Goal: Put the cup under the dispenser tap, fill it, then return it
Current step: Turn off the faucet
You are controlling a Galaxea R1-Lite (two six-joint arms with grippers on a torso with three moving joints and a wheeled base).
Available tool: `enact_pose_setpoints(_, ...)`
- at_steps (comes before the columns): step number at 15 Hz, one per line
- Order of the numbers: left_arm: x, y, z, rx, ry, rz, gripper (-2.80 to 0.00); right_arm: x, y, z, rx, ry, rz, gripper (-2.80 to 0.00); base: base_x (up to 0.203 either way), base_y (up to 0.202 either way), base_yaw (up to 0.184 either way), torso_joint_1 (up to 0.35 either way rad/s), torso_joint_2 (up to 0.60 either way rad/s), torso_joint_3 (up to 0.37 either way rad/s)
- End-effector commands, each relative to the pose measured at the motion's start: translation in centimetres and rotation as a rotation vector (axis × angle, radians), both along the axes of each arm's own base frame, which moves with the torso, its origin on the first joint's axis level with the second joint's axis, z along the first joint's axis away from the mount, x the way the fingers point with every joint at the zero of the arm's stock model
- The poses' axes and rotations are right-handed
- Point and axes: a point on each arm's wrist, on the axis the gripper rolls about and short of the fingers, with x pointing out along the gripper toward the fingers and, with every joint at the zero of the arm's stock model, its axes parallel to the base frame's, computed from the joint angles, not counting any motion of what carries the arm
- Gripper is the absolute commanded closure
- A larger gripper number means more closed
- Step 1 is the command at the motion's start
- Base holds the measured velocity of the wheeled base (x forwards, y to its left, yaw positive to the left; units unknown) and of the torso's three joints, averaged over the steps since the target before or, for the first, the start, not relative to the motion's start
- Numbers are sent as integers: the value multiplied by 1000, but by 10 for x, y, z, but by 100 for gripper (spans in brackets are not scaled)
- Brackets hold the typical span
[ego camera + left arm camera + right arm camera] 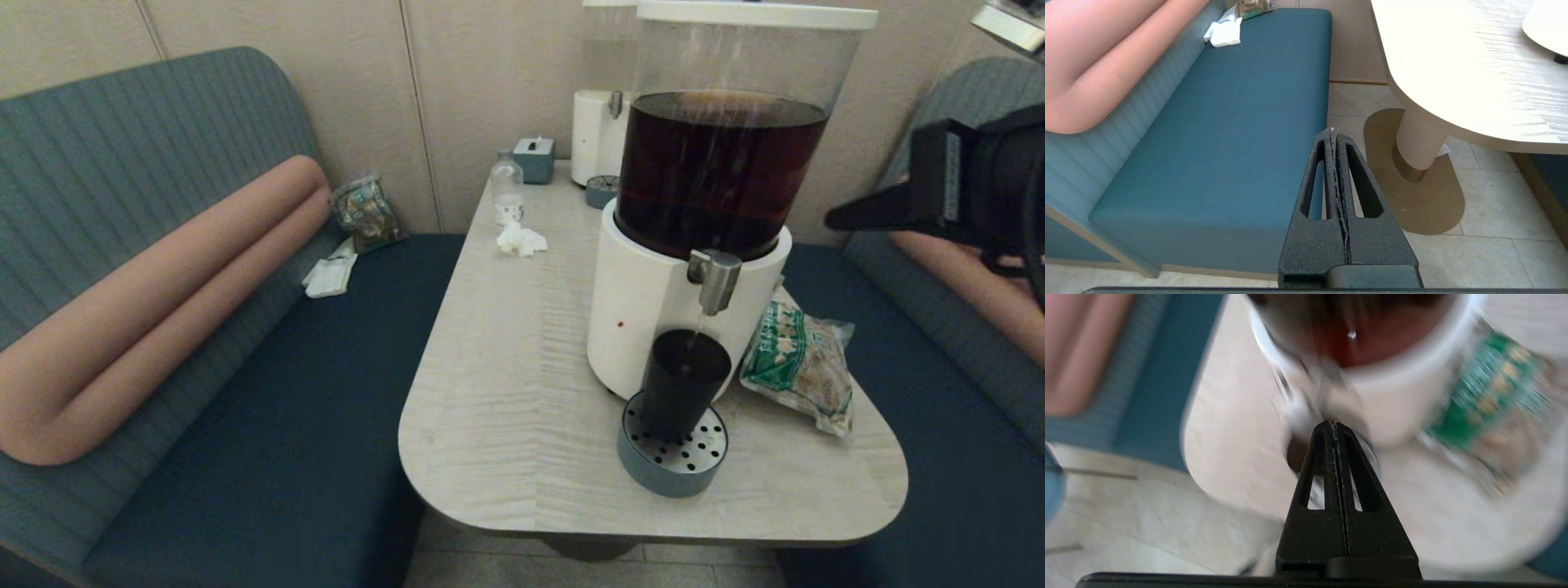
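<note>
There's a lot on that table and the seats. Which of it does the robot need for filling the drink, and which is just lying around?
For the job:
cup on the drip tray
dispenser tap, a thin stream running from it
right tool, shut, up beside the tank

Just lying about:
green snack bag
clear bottle
crumpled tissue
tissue box
second dispenser
packet on the bench
left tool, shut, parked low by the bench

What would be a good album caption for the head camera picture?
A black cup stands on the drip tray under the dispenser tap, catching a thin stream, while the right gripper hangs nearby.
</note>
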Motion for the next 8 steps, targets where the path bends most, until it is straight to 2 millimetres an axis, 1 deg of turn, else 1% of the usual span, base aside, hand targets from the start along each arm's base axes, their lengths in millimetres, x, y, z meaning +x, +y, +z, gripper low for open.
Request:
enact_pose_setpoints(1,0,0,0,0,0,1,0,-56,-35,-11,-69,-56,-29,0,0,0,0,0,0,0)
enact_pose_setpoints(4,0,0,0,-1,0,1,0,-121,-74,-28,-161,-204,-167,0,0,0,0,0,0,0)
enact_pose_setpoints(5,0,0,0,-1,-1,0,0,-141,-86,-38,-179,-238,-228,0,0,0,0,0,0,0)
enact_pose_setpoints(7,0,0,0,-2,-1,1,0,-181,-109,-69,-210,-292,-372,0,0,0,0,0,0,0)
enact_pose_setpoints(8,0,0,0,-2,1,1,0,-196,-117,-83,-219,-313,-440,0,0,0,0,0,0,0)
